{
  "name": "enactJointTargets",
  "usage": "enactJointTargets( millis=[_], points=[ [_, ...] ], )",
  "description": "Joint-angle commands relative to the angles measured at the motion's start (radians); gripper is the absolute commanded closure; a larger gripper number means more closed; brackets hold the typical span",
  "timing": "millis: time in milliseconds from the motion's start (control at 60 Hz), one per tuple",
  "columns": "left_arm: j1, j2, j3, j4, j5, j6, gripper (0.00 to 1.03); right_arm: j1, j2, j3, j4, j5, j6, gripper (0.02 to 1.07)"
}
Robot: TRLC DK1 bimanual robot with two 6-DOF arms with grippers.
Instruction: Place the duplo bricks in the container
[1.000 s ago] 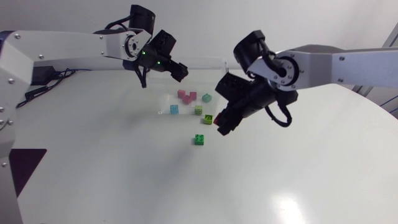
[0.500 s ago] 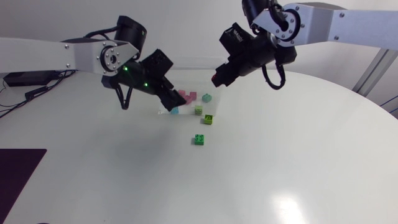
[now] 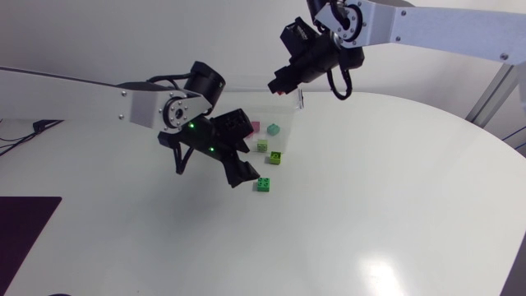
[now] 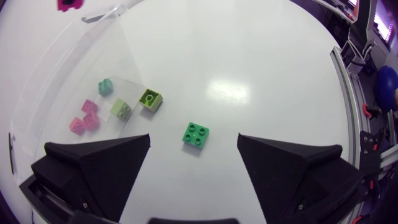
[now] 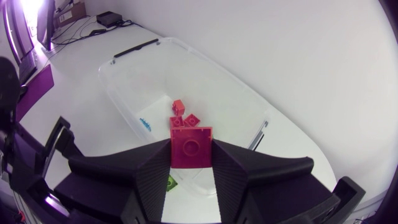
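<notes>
Found the right claw (image 5: 191,154) clenched on a square red plastic duplo brick (image 5: 191,140), both fingers pressing its opposite edges, held high above the open clear plastic rectangular container (image 5: 134,51). Judged this position deliberate: poised over the opening for a straight drop, clear of the walls. Noted three small red-pink bricks (image 5: 189,119) already on the container floor below. Found the left claw (image 4: 193,171) released, fingers spread wide and empty, hanging over the white bench (image 4: 249,62) with a bright green four-stud square brick (image 4: 195,135) just ahead of the gap between the fingers, untouched. Judged the wide spread a preparation for straddling that brick from two sides on descent. Recorded a lime brick (image 4: 149,98) near it on the bench, plus a pale green brick (image 4: 120,110) and a teal brick (image 4: 104,87) close to the container wall; could not tell whether inside or outside. Flagged one risk: a green brick lying slightly askew to the fingers, liable to twist on closing.
</notes>
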State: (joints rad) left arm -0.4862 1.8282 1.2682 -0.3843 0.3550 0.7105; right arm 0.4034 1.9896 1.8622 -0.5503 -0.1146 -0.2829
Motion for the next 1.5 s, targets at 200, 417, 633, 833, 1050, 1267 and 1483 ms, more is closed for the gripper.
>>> enactJointTargets(
  millis=[200, 417, 633, 833, 1050, 1267, 1483],
  points=[
    [-0.038, 0.079, 0.002, -0.044, -0.001, 0.072, 0.07, -0.014, 0.158, 0.184, -0.034, 0.016, 0.03, 0.76],
    [-0.046, 0.118, 0.033, -0.064, -0.011, 0.098, 0.07, -0.029, 0.287, 0.334, -0.111, 0.02, 0.045, 0.1],
    [-0.045, 0.175, 0.105, -0.09, -0.019, 0.118, 0.09, -0.032, 0.225, 0.279, -0.109, 0.02, 0.05, 0.06],
    [-0.054, 0.232, 0.163, -0.134, -0.028, 0.149, 0.1, -0.032, 0.051, 0.052, -0.039, 0.024, 0.094, 0.07],
    [-0.061, 0.276, 0.206, -0.179, -0.048, 0.176, 0.12, -0.02, -0.12, -0.205, 0.004, 0.049, 0.142, 0.07],
    [-0.066, 0.318, 0.258, -0.208, -0.054, 0.185, 0.12, 0.011, -0.255, -0.456, 0.082, 0.047, 0.142, 0.07],
    [-0.068, 0.365, 0.342, -0.284, -0.057, 0.202, 0.12, 0.031, -0.344, -0.626, 0.108, 0.047, 0.168, 0.07]
  ],
)
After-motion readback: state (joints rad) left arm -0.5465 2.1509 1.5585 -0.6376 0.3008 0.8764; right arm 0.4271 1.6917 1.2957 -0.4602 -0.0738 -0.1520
